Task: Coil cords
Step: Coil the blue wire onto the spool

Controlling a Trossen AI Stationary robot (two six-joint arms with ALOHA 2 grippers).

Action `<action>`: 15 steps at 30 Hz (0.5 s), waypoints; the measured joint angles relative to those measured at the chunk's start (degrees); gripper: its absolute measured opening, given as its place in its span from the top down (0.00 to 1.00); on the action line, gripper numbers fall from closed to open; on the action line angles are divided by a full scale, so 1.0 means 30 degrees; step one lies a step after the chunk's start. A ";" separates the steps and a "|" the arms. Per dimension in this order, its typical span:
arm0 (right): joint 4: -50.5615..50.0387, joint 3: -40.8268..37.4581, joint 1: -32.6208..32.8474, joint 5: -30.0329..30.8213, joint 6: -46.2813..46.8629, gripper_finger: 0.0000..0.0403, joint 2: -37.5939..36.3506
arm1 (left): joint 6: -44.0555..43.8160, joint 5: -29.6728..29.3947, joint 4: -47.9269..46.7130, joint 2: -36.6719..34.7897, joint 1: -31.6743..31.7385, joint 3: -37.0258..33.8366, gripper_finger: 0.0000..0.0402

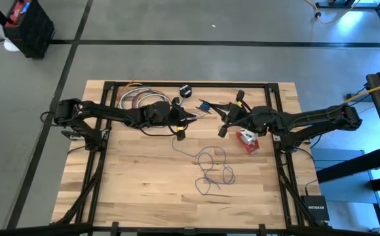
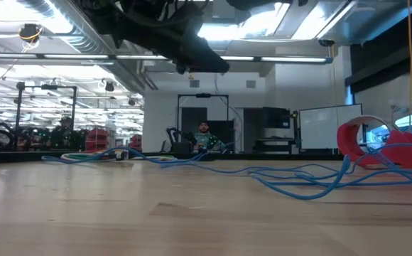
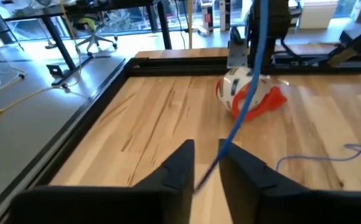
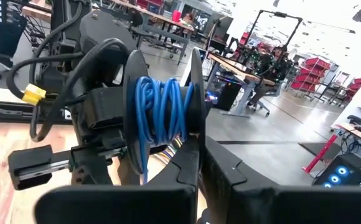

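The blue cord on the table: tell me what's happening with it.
The right gripper is shut on a dark spool with blue cord wound on it, raised over the table's far middle. The left gripper has the cord running between its fingers. Loose loops still lie on the table, near a red-and-white tape dispenser.

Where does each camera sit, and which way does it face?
High: overhead, facing straight down on the wooden table and both dark arms.
Low: at tabletop height, facing level across the thin blue cord into the room; arm overhead.
Left wrist: on the left arm, past its jaws toward the red-and-white tape dispenser.
Right wrist: on the right arm, past its jaws toward a cord-wound black round puck.
High and left wrist share the tape dispenser.
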 joint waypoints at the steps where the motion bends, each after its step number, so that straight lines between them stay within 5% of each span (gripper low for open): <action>1: 0.0000 0.0000 0.0000 0.0007 0.0000 0.97 0.0000 | 0.0105 -0.0004 -0.0299 -0.0094 0.0009 0.0000 0.81; 9: -0.0022 0.0000 0.0000 0.0011 -0.0015 0.97 0.0009 | 0.0469 0.0084 -0.0479 -0.0318 -0.0010 0.0000 0.75; 15: -0.0002 0.0000 0.0000 -0.0036 -0.0010 0.97 0.0036 | 0.0216 0.2086 0.2167 0.0700 -0.0176 0.0000 0.75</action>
